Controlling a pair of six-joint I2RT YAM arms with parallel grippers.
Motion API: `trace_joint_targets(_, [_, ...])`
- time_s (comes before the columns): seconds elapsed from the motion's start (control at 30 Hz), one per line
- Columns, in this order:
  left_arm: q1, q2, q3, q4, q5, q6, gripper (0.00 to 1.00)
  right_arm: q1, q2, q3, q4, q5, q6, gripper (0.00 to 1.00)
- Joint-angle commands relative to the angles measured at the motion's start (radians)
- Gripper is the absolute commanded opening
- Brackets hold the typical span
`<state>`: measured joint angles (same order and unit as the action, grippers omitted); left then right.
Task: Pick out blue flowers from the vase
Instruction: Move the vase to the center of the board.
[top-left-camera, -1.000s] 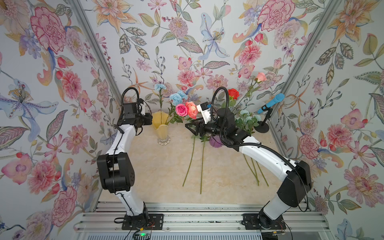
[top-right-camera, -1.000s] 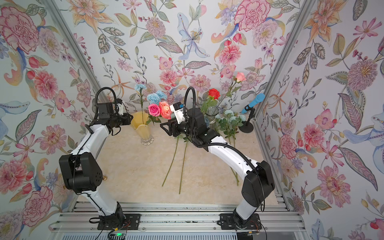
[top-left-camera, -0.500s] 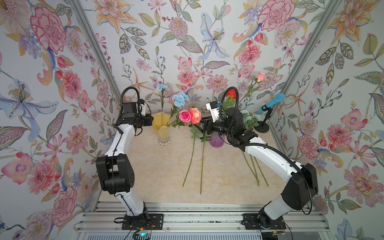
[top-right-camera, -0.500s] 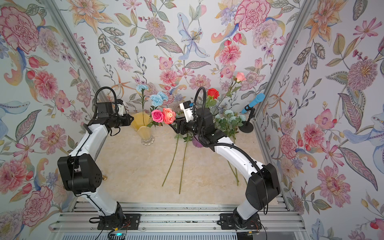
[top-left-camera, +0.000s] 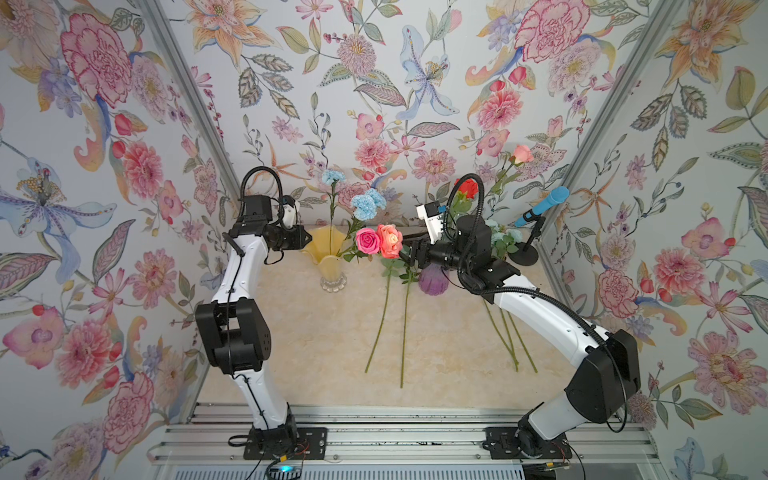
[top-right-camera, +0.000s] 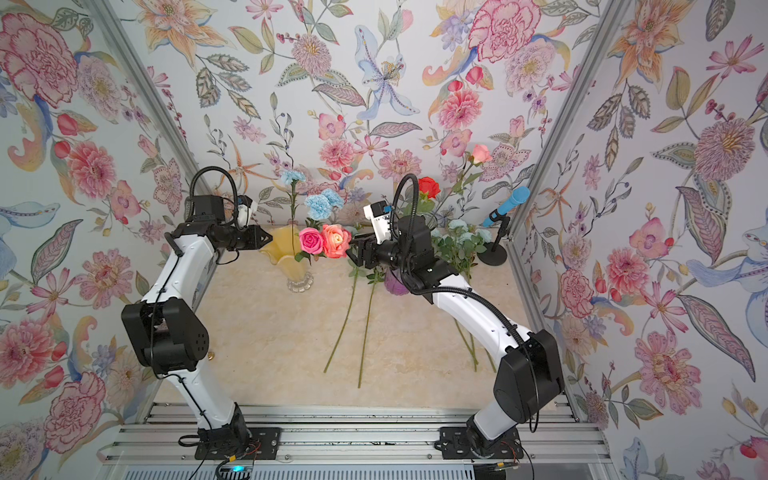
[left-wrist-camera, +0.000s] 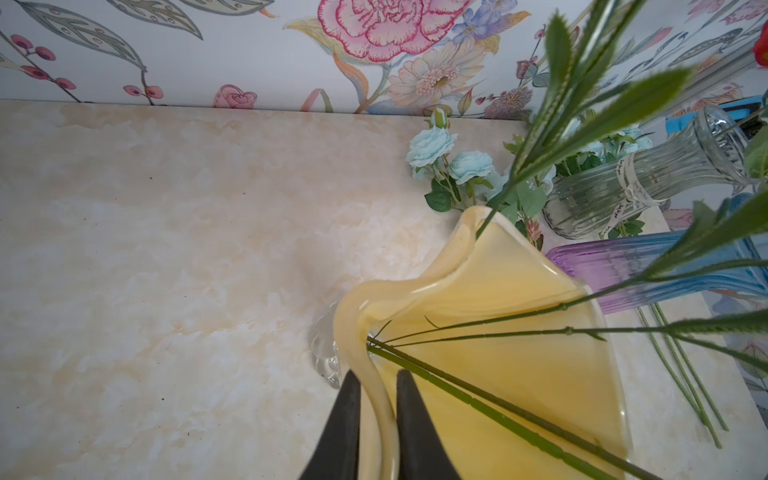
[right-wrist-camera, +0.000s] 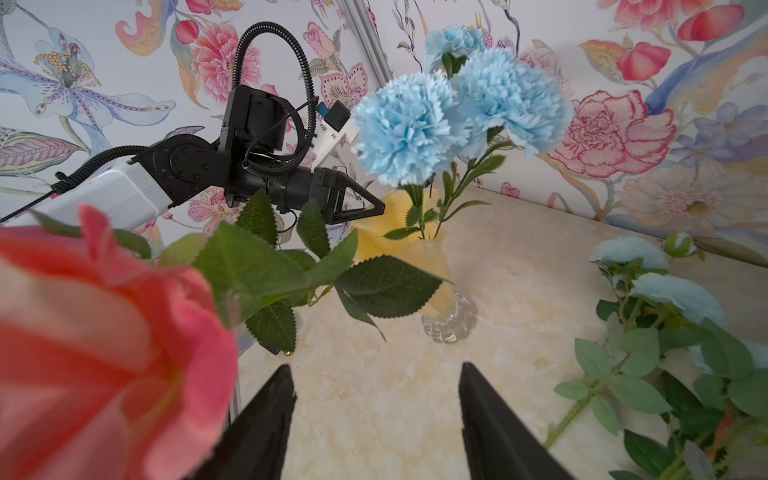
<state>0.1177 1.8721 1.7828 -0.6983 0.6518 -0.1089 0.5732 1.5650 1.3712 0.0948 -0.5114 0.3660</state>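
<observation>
Right jaws have backed away, apart, just beside the roses (top-left-camera: 389, 241); left jaws clamp the yellow vase (top-left-camera: 320, 250).

Yellow vase (left-wrist-camera: 540, 365): glossy milky glass with a clear glass foot. Carnations (right-wrist-camera: 409, 124): matt frilly cloth, plastic-looking stems. Ribbed vase (left-wrist-camera: 648, 174): clear glass. Purple vase (left-wrist-camera: 615, 266): translucent ribbed glass. Tabletop (left-wrist-camera: 166, 249): smooth, marble-look, low sheen. Base rails (top-left-camera: 395, 436): brushed metal.

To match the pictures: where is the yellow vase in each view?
Both top views: yellow vase left of centre, by the back wall.
Left wrist view: close, filling much of it.
Right wrist view: under the blue carnations.
Shared landmark: left claw on its rim.
</observation>
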Motion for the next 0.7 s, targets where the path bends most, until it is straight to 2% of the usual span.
trace_joint_targets(0.0, [-0.012, -0.021, -0.071, -0.15, 0.057, 0.041, 0.0, -0.016, -0.042, -0.025, 0.033, -0.022, 0.021, 0.64])
trace_joint_targets(0.17, [-0.014, -0.018, -0.069, -0.136, 0.052, 0.029, 0.0, -0.027, -0.05, -0.037, 0.045, -0.036, 0.03, 0.64])
trace_joint_targets(0.3, [-0.012, 0.005, -0.055, -0.09, -0.034, -0.007, 0.0, -0.034, -0.054, -0.048, 0.053, -0.04, 0.034, 0.64])
trace_joint_targets(0.5, [-0.02, 0.043, -0.023, -0.069, -0.08, -0.011, 0.24, -0.037, -0.05, -0.05, 0.06, -0.043, 0.042, 0.64])
trace_joint_targets(0.57, [-0.02, 0.051, -0.013, -0.064, -0.103, -0.012, 0.36, -0.038, -0.045, -0.048, 0.066, -0.045, 0.046, 0.64])
trace_joint_targets(0.67, [-0.021, 0.063, 0.007, -0.06, -0.128, -0.012, 0.46, -0.037, -0.04, -0.047, 0.068, -0.048, 0.048, 0.64])
